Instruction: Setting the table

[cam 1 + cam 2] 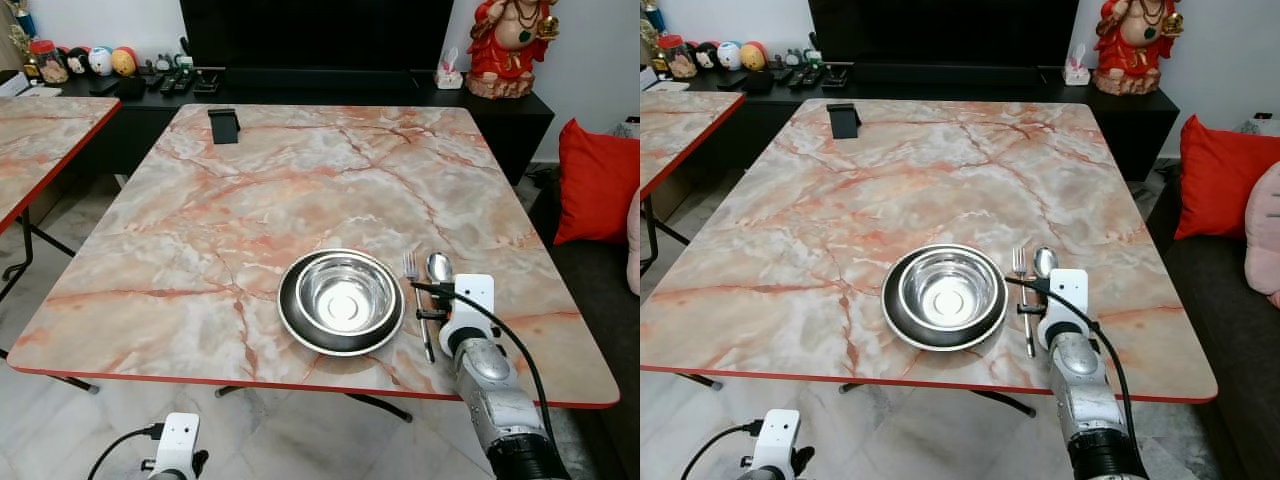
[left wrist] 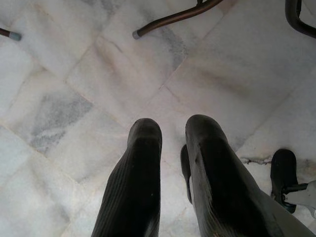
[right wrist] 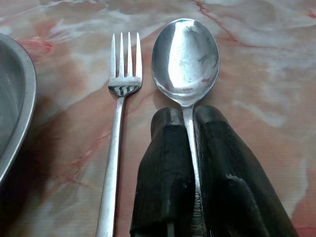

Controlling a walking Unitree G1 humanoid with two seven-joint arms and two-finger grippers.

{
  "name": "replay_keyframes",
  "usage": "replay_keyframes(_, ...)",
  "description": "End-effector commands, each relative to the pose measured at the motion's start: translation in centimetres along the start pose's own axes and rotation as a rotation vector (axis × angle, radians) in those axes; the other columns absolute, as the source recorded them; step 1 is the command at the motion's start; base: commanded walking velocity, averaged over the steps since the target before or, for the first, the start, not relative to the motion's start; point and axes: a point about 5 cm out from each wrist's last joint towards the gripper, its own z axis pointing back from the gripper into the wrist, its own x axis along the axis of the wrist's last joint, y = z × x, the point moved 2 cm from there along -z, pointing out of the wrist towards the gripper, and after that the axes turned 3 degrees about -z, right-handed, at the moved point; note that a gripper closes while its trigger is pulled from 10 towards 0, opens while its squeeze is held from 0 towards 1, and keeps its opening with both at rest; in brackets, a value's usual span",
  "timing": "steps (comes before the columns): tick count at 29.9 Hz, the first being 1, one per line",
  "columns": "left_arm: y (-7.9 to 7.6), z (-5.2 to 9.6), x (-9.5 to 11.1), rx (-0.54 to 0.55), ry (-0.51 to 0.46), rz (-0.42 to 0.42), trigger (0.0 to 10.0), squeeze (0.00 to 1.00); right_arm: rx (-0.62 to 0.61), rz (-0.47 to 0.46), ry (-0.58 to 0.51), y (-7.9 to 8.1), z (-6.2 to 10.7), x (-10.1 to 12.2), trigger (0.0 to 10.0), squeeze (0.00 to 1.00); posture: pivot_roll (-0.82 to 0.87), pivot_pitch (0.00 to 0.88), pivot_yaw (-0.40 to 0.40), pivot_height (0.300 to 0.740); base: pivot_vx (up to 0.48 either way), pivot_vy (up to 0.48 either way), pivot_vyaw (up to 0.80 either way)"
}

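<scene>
The right jaws (image 3: pixel 183 123) are closed on the handle of a spoon (image 3: pixel 185 59), one finger pressed against each side of it just behind the bowl of the spoon. The spoon lies flat on the marble-patterned bench (image 1: pixel 250 210), its bowl pointing away from the jaws toward the far edge. Just beside the jaws, on the side nearer the robot's left, a fork (image 3: pixel 118 113) lies parallel to the spoon with its tines level with the spoon's bowl (the two are close but not touching). Further to that same side sits a steel bowl (image 1: pixel 343 295) resting inside a dark plate (image 1: pixel 290 320), whose rim comes near the fork. The silver right arm (image 1: pixel 490 385) reaches in over the bench's near red edge.

Well beyond the jaws, near the far edge of the bench, a small black stand (image 1: pixel 223 125) sits upright.

The left jaws (image 2: pixel 170 143) hang low beside the robot, below the bench's near edge, over a pale marble floor (image 2: pixel 74 74). Their two fingers stand slightly apart with nothing between them. A bench leg (image 2: pixel 173 17) crosses the floor ahead of them.
</scene>
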Motion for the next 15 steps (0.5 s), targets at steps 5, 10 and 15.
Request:
replay_keyframes(5, 0.12, 0.07, -0.28, -0.002, 0.009, -0.005, 10.0, 0.00, -0.012, 0.005, 0.045, -0.05, -0.03, -0.83, 10.0, 0.00, -0.01, 0.000, 0.004, 0.740, 0.000, 0.000, 0.00)
replay_keyframes(10, 0.15, 0.07, -0.26, -0.001, 0.009, -0.003, 10.0, 0.00, -0.025, 0.002, 0.055, -0.10, -0.04, -0.98, 10.0, 0.00, 0.00, 0.000, 0.004, 0.740, 0.000, 0.000, 0.00)
replay_keyframes(15, 0.17, 0.07, -0.29, 0.000, 0.010, -0.003, 10.0, 0.00, -0.027, 0.002, 0.062, -0.10, -0.06, -1.10, 10.0, 0.00, 0.00, 0.000, 0.005, 0.740, 0.000, 0.000, 0.00)
